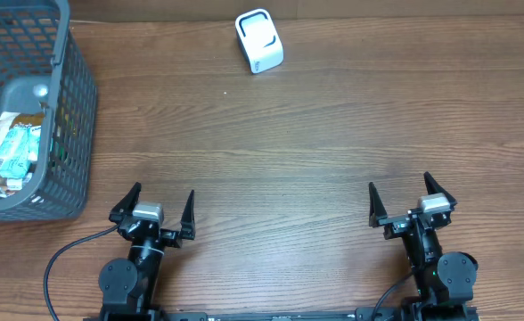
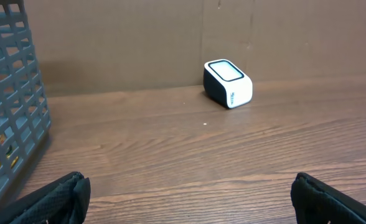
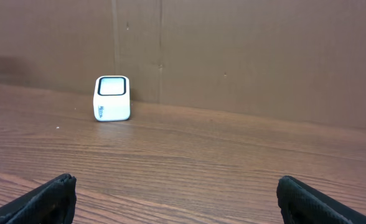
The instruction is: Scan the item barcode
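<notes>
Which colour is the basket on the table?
Grey; the overhead view shows the basket best.

Matt wood-grain table — grey plastic basket, glossy white scanner.

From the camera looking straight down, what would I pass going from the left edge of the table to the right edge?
grey plastic basket → left claw, open → small white barcode scanner → right claw, open
</notes>
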